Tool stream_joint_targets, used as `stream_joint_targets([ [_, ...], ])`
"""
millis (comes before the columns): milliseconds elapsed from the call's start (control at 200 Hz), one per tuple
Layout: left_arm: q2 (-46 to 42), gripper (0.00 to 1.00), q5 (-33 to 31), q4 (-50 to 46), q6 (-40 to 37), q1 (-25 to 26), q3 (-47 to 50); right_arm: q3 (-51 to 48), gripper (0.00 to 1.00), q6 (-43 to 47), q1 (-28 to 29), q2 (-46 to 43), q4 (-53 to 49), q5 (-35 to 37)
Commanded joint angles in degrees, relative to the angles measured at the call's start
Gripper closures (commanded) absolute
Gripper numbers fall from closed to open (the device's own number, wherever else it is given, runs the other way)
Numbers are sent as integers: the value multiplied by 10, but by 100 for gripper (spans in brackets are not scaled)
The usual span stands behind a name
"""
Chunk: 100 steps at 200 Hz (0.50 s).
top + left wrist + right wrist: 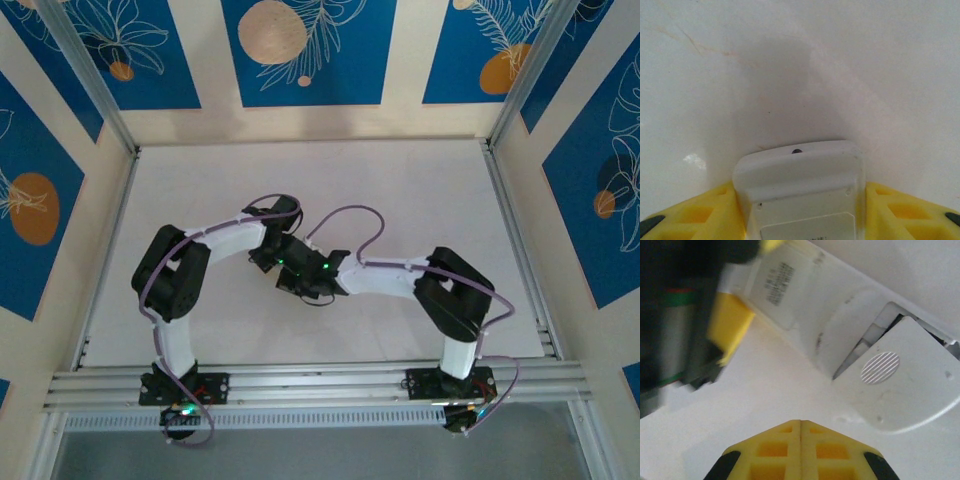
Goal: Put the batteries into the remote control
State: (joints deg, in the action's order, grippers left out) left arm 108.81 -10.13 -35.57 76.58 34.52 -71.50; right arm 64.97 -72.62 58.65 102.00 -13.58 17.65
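The left gripper (801,212) is clamping the small white elongated plastic remote control (800,175) by its long sides, with one yellow waffle-patterned plastic finger (700,215) pressing against each edge. The handset is facing back side up, with a pale label showing on it and its rounded end pointing away from the wrist over the white table surface (865,75). Whether it is resting on the table or lifted off it cannot be told. In the right wrist view the remote is running diagonally across the top. Its white rounded battery cover (905,395), marked with an oval ribbed thumb patch (880,367), is sitting skewed and partly raised off the body, leaving a dark gap at the compartment's edge. The right gripper (801,452) is hovering near that cover without touching it, its yellow fingers pressed flat together and holding nothing. From above, the black-and-white left arm (215,240) and right arm (390,277) are meeting near the middle of the table.
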Motion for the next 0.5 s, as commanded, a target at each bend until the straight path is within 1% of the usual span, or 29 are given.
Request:
stream_joint_targets([
  [0, -9, 47, 24, -42, 13, 11, 15, -25, 100, 7, 2, -54, -26, 15],
  [60, -10, 47, 24, -41, 13, 10, 16, -45, 100, -2, 2, -71, -34, 30],
  [135, -13, 47, 26, -38, 12, 10, 16, -76, 91, -14, -8, -89, -31, 37],
  [170, -14, 47, 27, -36, 10, 11, 18, -89, 83, -20, -15, -94, -27, 34],
  [215, -16, 47, 28, -35, 10, 11, 18, -108, 69, -33, -25, -99, -10, 22],
  [265, -17, 47, 28, -34, 8, 11, 19, -129, 60, -44, -36, -100, 20, 2],
  [420, -21, 47, 26, -30, 1, 10, 21, -148, 56, -50, -57, -78, 78, -37],
  [455, -20, 47, 27, -29, 0, 10, 22, -148, 52, -51, -59, -73, 91, -43],
  [495, -20, 48, 28, -28, -1, 10, 21, -151, 50, -56, -61, -67, 109, -49],
])
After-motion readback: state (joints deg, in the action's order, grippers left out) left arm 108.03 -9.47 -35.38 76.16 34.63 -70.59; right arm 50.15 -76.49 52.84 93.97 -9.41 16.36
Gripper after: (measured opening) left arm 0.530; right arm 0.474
